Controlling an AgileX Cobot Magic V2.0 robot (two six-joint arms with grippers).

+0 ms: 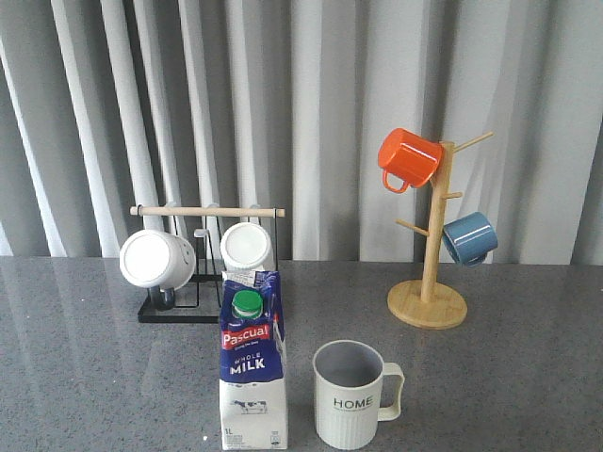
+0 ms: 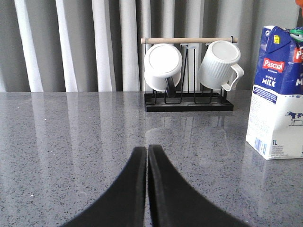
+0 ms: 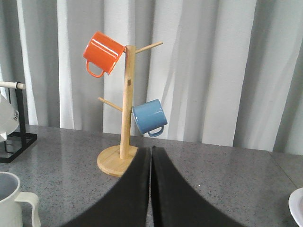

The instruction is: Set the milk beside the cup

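Note:
The milk (image 1: 252, 367) is a blue-and-white carton with a green cap; it stands upright near the table's front edge, just left of the cup (image 1: 350, 394), a ribbed pale mug marked "HOME" with its handle to the right. A small gap separates them. The milk also shows in the left wrist view (image 2: 277, 94), and part of the cup shows in the right wrist view (image 3: 12, 201). My left gripper (image 2: 147, 150) is shut and empty, low over the table, well left of the milk. My right gripper (image 3: 151, 150) is shut and empty, right of the cup. Neither gripper shows in the front view.
A black rack with a wooden bar (image 1: 203, 282) holds two white mugs (image 1: 156, 259) behind the milk. A wooden mug tree (image 1: 429, 301) at the back right carries an orange mug (image 1: 408, 157) and a blue mug (image 1: 469, 237). A white plate edge (image 3: 297, 205) lies far right.

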